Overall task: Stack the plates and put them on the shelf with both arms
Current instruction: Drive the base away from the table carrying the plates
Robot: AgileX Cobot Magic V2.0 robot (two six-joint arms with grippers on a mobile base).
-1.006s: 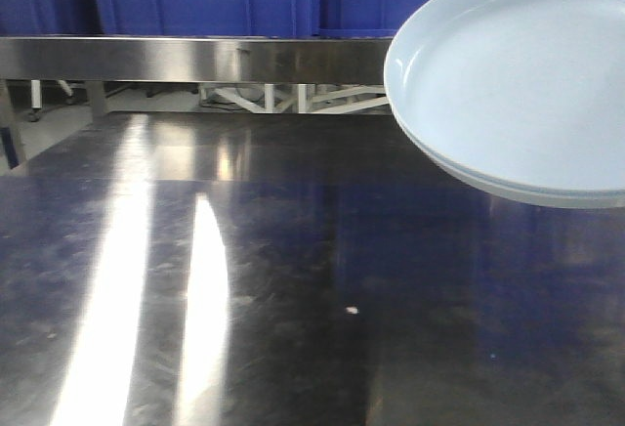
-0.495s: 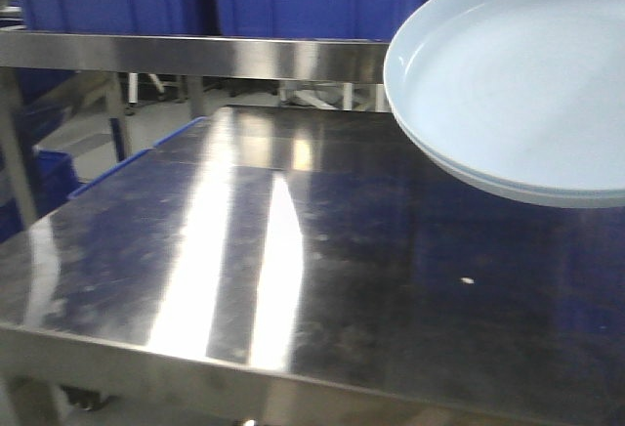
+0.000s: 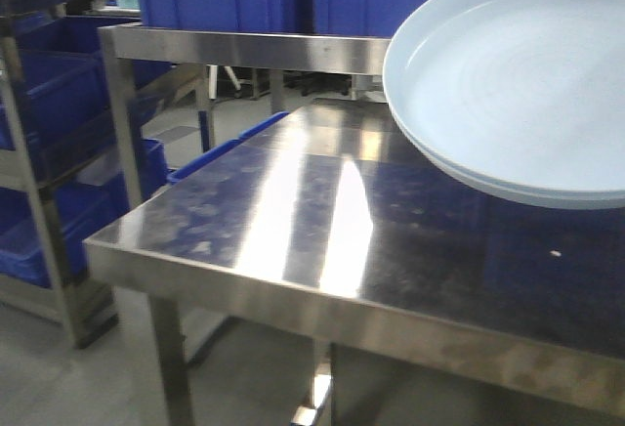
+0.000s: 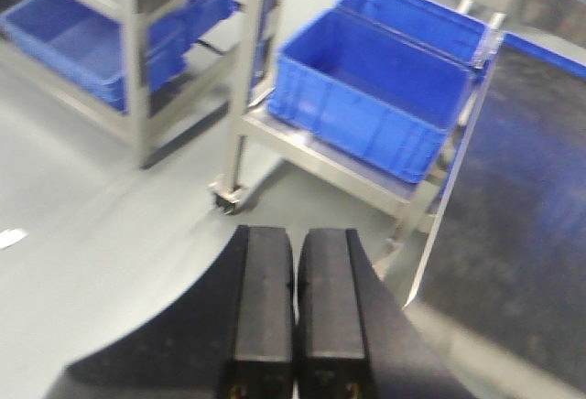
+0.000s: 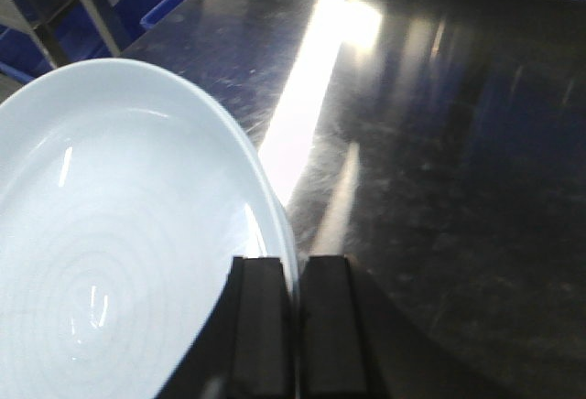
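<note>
Right gripper [image 5: 295,275] clenched on the rim of the two stacked plates [image 3: 508,84], held in the air above the steel table [image 3: 293,211]; left gripper [image 4: 294,245] clenched empty, off the table's edge.

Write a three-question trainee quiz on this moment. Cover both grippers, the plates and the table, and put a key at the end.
1. Fill in: the left gripper, its black fingers pressed together over the grey floor, holds ___.
2. Multiple choice: what pinches the rim of the two stacked round pale-blue plates?
A) the left gripper
B) the right gripper
C) both grippers
3. True or false: the stacked plates lie flat on the stainless steel table.

Key: 1 nothing. 2 B. 3 false; they are held up in the air above the table.
</note>
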